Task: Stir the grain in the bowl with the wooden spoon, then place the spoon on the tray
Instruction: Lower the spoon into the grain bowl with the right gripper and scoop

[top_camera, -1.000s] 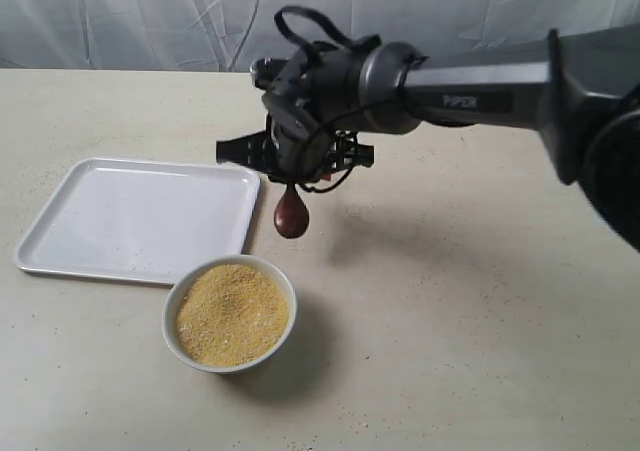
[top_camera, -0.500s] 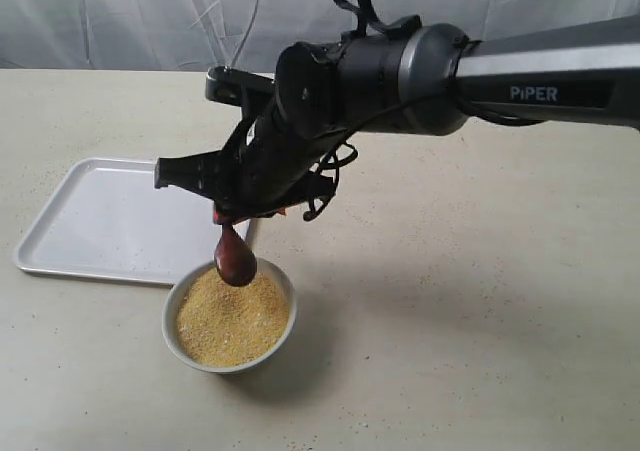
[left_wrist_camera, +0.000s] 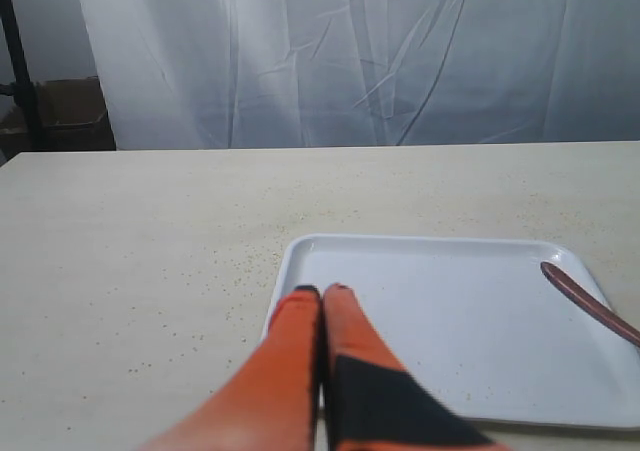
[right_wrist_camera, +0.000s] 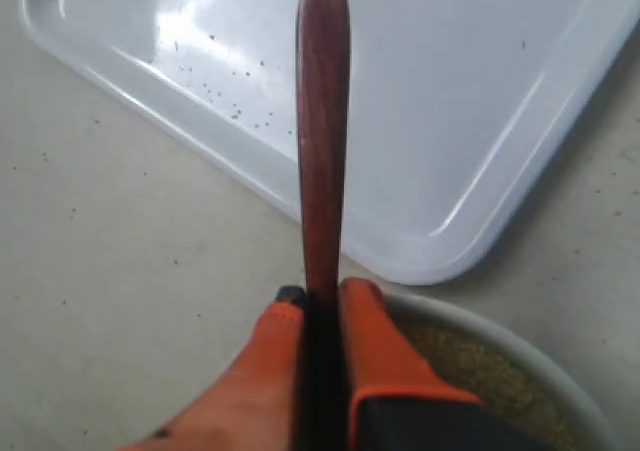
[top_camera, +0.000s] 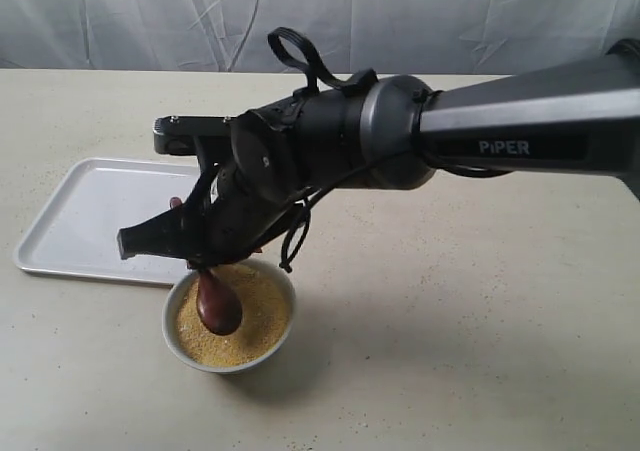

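My right gripper (top_camera: 203,259) is shut on the wooden spoon and reaches across to the left side of the table. The spoon's dark oval head (top_camera: 218,307) dips into the golden grain (top_camera: 258,316) in the small white bowl (top_camera: 287,293). In the right wrist view the handle (right_wrist_camera: 322,121) sticks out past the shut gripper (right_wrist_camera: 322,295), over the white tray (right_wrist_camera: 420,91), with the bowl's rim (right_wrist_camera: 487,333) and grain (right_wrist_camera: 485,373) beside it. My left gripper (left_wrist_camera: 321,291) is shut and empty, held high, facing the tray. The handle's end (left_wrist_camera: 588,304) shows there.
The tray (top_camera: 110,216) lies just behind and left of the bowl, with nothing resting on it. Scattered grain specks dot the beige table (top_camera: 450,351). A white curtain (top_camera: 420,16) hangs behind the far table edge.
The right arm swung left with the spoon. The spoon head went from hanging beside the tray's corner, to above the bowl, and now sits in the grain.
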{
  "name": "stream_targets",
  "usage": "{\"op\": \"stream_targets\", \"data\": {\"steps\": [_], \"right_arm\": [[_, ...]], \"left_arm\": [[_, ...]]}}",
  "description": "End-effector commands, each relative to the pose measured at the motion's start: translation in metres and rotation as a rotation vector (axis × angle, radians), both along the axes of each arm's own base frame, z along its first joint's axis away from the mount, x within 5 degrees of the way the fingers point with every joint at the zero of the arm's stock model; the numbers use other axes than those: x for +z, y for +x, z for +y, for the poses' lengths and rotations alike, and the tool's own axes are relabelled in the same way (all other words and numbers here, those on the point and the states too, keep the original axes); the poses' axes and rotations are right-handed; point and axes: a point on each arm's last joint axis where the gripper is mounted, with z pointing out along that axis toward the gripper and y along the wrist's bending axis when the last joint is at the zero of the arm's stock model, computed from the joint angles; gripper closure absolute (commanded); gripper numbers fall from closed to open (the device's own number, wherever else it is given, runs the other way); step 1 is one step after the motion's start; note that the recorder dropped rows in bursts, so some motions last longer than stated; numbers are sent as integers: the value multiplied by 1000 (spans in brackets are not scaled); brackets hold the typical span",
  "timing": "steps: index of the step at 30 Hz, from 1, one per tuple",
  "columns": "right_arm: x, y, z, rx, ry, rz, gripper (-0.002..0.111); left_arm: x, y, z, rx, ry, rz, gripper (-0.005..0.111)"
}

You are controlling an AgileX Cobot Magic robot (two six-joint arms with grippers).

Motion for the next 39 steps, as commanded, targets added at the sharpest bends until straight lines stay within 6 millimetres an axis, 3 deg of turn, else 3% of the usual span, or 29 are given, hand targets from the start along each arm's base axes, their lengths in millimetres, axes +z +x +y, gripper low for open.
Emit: {"op": "stream_targets", "data": {"steps": [1,5,10,13,22,28,33,39], "right_arm": [[-2,-1,-3,63,-66,-59,108],[-5,-1,-4,79,-96,-61,98],[-9,-2,-6,88,-127,-44,74],[-1,-2,-8,99,-131,-66,68],[47,-2,-14,129,-133,-147,67],[68,1,21,206,-167,-239,67],[50,12,49,214,-217,-308,67],[30,31,52,99,-344,-353,67]], "left_arm": [[0,0,0,-1,0,-13,107],[0,0,0,-1,0,-13,107],[0,0,0,-1,0,-13,107],[0,0,0,-1,0,-13,107],[0,0,0,-1,0,-13,107],[0,0,0,-1,0,-13,107],[0,0,0,-1,0,-13,107],[0,0,0,-1,0,-13,107]]}}
